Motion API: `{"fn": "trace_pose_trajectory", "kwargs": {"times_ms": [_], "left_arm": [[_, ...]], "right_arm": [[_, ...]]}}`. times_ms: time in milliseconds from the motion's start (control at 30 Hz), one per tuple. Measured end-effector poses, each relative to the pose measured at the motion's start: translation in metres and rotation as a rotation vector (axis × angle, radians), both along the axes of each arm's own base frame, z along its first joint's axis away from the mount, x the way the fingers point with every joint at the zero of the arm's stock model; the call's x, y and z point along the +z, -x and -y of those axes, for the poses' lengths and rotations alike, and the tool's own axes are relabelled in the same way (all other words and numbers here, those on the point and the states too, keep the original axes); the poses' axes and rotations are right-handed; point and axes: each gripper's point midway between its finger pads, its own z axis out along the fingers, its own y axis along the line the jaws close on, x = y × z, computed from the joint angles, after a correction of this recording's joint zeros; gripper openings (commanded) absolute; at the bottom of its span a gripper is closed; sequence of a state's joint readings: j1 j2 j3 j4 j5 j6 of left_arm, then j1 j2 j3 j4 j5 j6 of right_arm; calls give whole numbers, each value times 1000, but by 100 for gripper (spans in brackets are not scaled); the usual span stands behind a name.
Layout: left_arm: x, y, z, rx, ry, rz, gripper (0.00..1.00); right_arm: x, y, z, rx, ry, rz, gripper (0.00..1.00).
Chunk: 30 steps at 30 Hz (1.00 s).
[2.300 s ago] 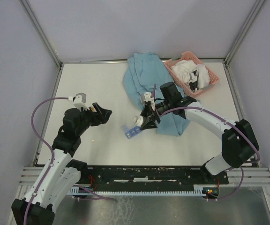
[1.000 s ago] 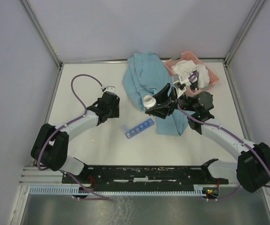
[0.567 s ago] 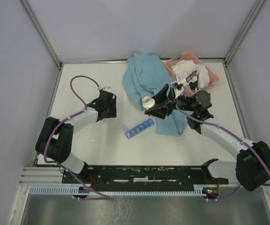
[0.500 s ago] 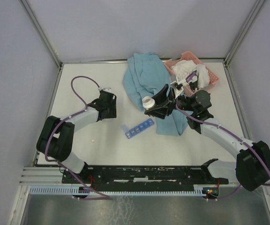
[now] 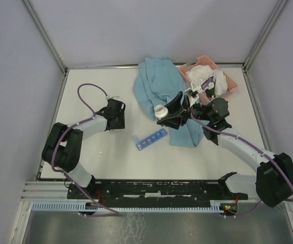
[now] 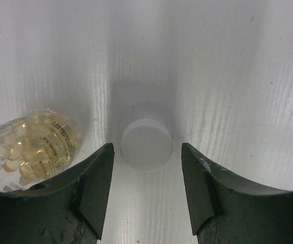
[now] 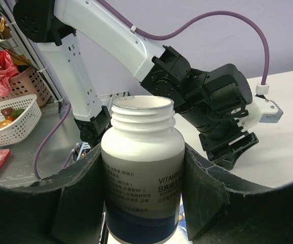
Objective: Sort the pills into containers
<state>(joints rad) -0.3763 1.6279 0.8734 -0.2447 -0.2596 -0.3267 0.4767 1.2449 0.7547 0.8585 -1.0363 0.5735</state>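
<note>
The containers are a blue organiser strip point(image 5: 150, 140) lying on the white table between the arms. One loose tan pill point(image 5: 101, 152) lies to its left. My right gripper point(image 5: 173, 114) holds an uncapped white vitamin bottle point(image 5: 160, 111) upright, above and behind the strip. In the right wrist view both jaws press the bottle point(image 7: 141, 162). My left gripper point(image 5: 114, 115) points down at the table. In its wrist view the jaws stand open on either side of a round white cap point(image 6: 146, 144) without touching it. A clear bottle of yellowish pills point(image 6: 32, 147) lies just left.
A blue cloth point(image 5: 159, 86) lies at the back centre, under my right gripper. A pink mesh basket point(image 5: 229, 82) with white rags stands at the back right. The metal frame rail point(image 5: 156, 66) borders the table behind them.
The right gripper has lifted the bottle off the organiser, back over the cloth. The left arm has reached out, come down over the cap, and its jaws have narrowed slightly.
</note>
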Motion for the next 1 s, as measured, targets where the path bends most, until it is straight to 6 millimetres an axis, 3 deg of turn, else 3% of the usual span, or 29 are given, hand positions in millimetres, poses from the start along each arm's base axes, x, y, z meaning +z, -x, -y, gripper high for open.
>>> {"fn": "trace_pose_trajectory", "kwargs": {"times_ms": [400,500,633,833,933,1000], "left_arm": [[-6,1,1,-3,-2,-21,56],[-6,1,0,-3,-3,-23,51],[-6,0,1,-3,-3,-24,36],[-5,1,5,-15,17,-29,33],[9,3,16,-48,76,-12,32],[31,3,30,-82,153,37,32]], "right_arm": [[0,0,0,0,1,-1,13],[0,0,0,1,1,-2,13],[-1,0,0,1,2,-2,13],[-2,-1,0,-1,7,1,13],[-5,-1,0,-2,15,5,13],[-8,-1,0,1,26,10,13]]}}
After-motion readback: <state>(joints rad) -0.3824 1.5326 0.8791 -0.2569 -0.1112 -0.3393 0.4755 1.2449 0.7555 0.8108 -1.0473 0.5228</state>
